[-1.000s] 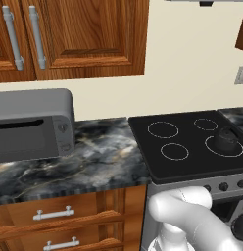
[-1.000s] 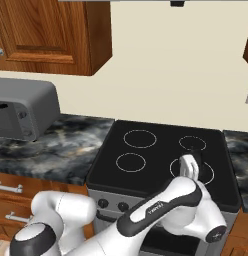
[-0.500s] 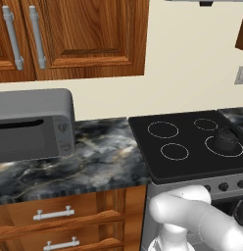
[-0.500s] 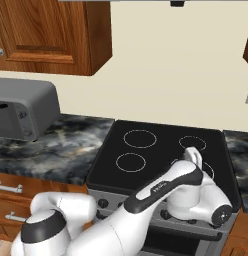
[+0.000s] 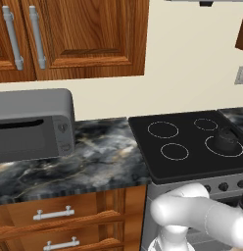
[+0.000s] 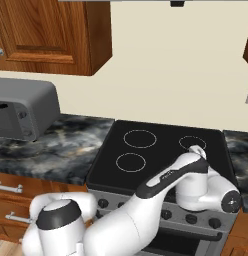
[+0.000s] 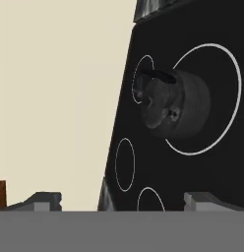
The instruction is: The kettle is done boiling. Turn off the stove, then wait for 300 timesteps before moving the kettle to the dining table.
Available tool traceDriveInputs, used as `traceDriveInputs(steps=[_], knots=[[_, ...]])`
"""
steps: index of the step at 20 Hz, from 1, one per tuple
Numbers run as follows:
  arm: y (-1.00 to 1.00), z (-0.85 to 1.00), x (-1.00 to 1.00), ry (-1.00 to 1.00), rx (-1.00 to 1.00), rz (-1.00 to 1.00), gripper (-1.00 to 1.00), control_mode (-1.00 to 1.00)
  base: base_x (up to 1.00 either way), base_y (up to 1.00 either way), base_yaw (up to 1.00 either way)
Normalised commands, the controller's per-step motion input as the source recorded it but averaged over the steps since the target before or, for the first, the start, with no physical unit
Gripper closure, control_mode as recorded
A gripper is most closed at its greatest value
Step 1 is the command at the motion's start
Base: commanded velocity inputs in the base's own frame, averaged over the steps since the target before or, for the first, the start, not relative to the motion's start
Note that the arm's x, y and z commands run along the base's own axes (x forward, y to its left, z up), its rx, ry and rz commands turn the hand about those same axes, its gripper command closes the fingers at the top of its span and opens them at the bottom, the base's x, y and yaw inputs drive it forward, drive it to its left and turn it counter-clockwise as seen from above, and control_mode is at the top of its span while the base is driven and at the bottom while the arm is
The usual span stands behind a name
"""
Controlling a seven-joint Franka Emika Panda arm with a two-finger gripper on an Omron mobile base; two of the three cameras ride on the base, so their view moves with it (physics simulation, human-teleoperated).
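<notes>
Spread wide with nothing between them, the jaws of the gripper [image 7: 121, 199] point at the kettle [image 7: 174, 105], which sits ahead of the fingertips [image 7: 45, 201] and apart from them, on the largest burner ring of the stove [image 7: 193, 162] in the hand view.

Left base view: the kettle [image 5: 226, 139] stands on the front right ring of the cooktop [image 5: 184, 147], beyond the arm's white elbow; a microwave [image 5: 33, 125] rests far to the left on the marbled counter [image 5: 94, 162].

Right base view: the arm reaches over the stove [image 6: 146, 150], covering the right front ring.
</notes>
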Motion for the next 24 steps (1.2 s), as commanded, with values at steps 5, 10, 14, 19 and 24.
traceDriveInputs(steps=[5,10,14,19,24], knots=[[-0.03,-0.23,0.14,0.00,-0.04,0.04,-1.00,-1.00,0.00,0.00,0.00],[-0.04,-0.09,0.16,0.00,-0.01,0.05,-1.00,-1.00,0.00,0.00,0.00],[0.00,0.00,0.10,0.00,-0.04,0.04,-1.00,-1.00,0.00,0.00,0.00],[-0.01,0.00,0.04,0.01,-0.11,0.01,-1.00,-1.00,0.00,0.00,0.00],[0.00,0.00,0.07,0.04,-0.11,0.00,-1.00,-1.00,0.00,0.00,0.00]])
